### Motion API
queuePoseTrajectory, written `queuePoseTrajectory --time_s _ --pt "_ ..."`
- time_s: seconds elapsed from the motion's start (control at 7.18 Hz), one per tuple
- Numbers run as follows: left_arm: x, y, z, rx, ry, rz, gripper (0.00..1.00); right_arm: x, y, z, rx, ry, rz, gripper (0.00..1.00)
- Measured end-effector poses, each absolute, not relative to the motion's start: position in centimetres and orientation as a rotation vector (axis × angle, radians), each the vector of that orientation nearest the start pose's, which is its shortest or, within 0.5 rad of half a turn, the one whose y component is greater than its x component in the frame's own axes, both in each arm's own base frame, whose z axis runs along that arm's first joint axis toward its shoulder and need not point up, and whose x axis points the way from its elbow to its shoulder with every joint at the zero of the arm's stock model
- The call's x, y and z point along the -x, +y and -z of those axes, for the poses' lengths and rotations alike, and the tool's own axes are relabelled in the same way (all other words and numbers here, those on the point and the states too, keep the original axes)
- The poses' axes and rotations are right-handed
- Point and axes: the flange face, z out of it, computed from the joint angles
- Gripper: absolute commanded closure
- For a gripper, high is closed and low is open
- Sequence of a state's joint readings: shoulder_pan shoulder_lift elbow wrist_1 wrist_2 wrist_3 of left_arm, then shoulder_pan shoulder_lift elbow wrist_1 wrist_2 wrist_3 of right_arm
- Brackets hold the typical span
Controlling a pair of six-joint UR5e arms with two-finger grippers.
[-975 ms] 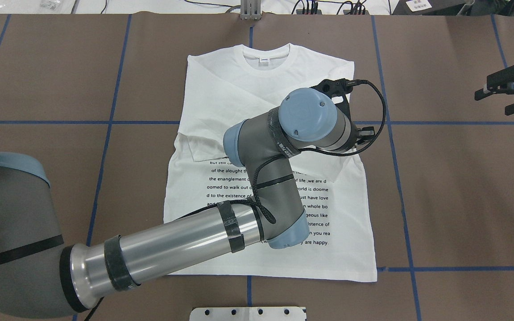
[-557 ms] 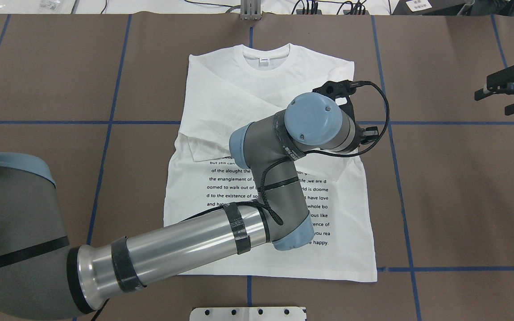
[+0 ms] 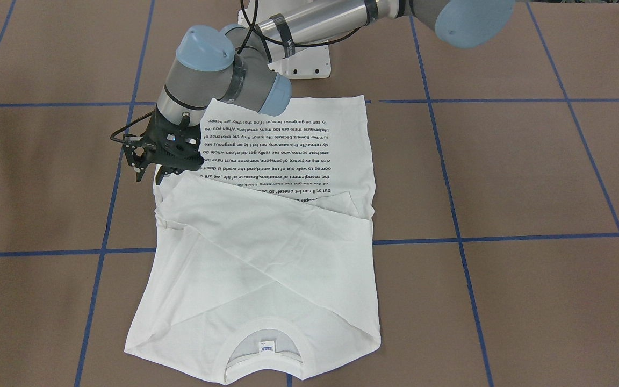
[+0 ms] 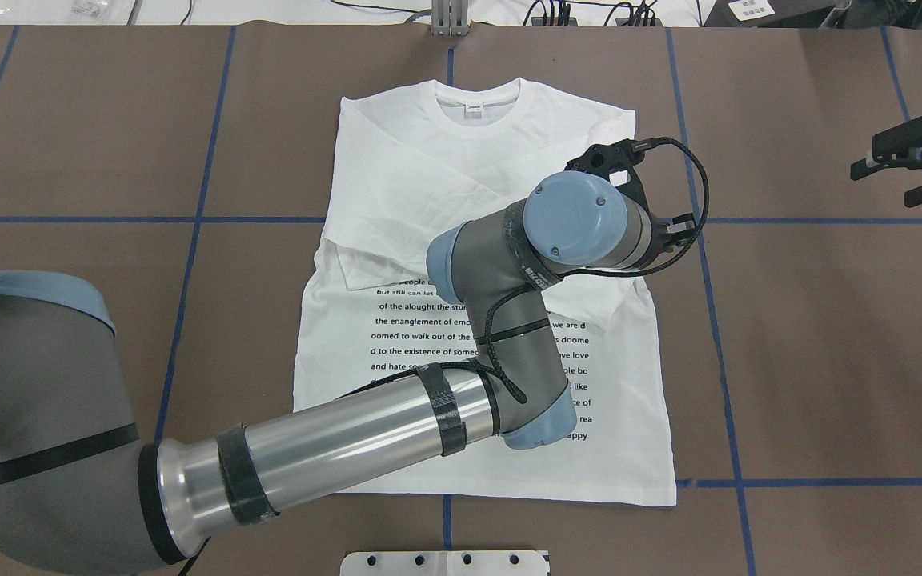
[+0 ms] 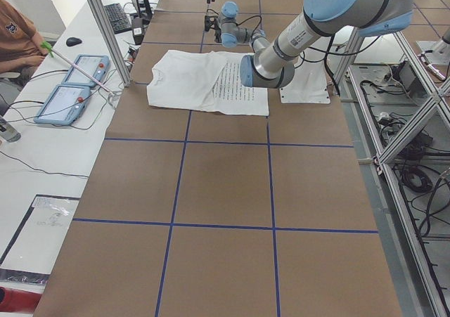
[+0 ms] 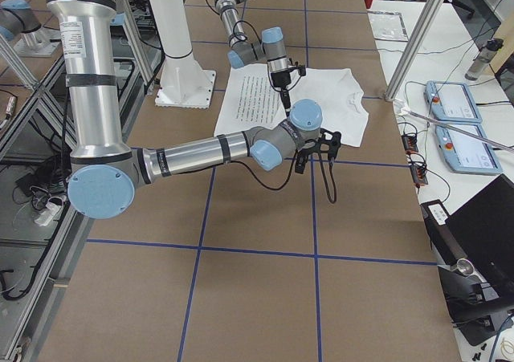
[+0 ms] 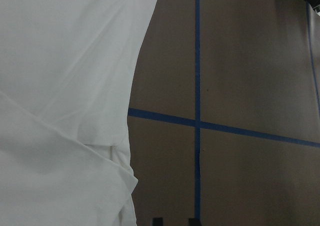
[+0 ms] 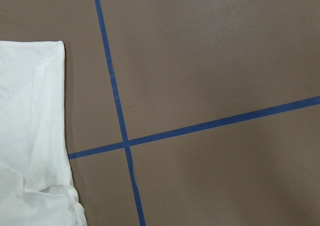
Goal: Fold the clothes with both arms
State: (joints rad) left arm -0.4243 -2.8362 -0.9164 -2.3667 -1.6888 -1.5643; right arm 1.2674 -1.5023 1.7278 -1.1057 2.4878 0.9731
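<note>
T-shirt (image 4: 629, 456), white and long-sleeved, lay flat at the middle of the table (image 4: 813, 336). Its printed text (image 3: 288, 148) faced upward, its collar (image 4: 477, 94) lay on the side away from the robot, and its hem lay toward the base. We found both sleeves (image 4: 421, 168) laid inward and crossed over the chest, so that the garment made a near rectangle. From this we judged the sleeve step done and the body folds not yet begun.

The left arm (image 4: 349, 444) reached across the cloth. The left gripper (image 3: 149, 176) hung over the shirt's edge on the robot's right, about where a folded sleeve met the side of the body. Its fingers were spread with nothing between them. The left wrist view showed only the cloth's border and bare table below, and we could not tell whether the tips touched the fabric. We took this placement as a point in passing, not as preparation for pinching that edge, though a side fold needs a hold at the border and not in the middle of the panel.

The right gripper (image 4: 893, 178) hung over bare table, well apart from the shirt, likewise spread and empty. We read this as leaving the left arm room to work. Cloth this thin should drape and slip, so a shallow pinch could catch only the upper layer.
</note>
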Motion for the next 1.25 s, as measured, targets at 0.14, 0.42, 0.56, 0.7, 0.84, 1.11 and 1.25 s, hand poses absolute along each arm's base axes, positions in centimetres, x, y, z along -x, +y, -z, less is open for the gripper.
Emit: queuePoseTrajectory --time_s 0.14,0.42,0.56,0.7,0.84,1.11,1.25 --pt "-70.2 -45.6 2.7 -0.192 1.402 0.274 0.19 10.9 -51.8 -47.8 0.017 -1.089 -0.297 0.0" --pt "-64.2 -45.8 1.3 -0.163 1.349 0.248 0.21 14.6 -50.2 -44.6 0.065 -1.093 -0.358 0.0" --pt "-60.2 -45.4 -1.3 -0.181 1.335 0.218 0.21 17.9 -48.5 -41.9 0.082 -1.088 -0.404 0.0" --pt "-55.7 -44.5 -4.0 -0.212 1.318 0.193 0.24 22.0 -46.0 -39.0 0.094 -1.082 -0.463 0.01" --pt "-51.3 -43.4 -6.4 -0.233 1.303 0.181 0.25 25.7 -42.9 -36.8 0.1 -1.077 -0.52 0.01" --pt "-43.1 -41.3 -11.4 -0.261 1.291 0.146 0.24 31.8 -35.5 -34.7 0.126 -1.06 -0.609 0.02" --pt "-40.6 -40.5 -12.7 -0.275 1.29 0.133 0.24 34.5 -31.9 -34.4 0.148 -1.044 -0.656 0.02"
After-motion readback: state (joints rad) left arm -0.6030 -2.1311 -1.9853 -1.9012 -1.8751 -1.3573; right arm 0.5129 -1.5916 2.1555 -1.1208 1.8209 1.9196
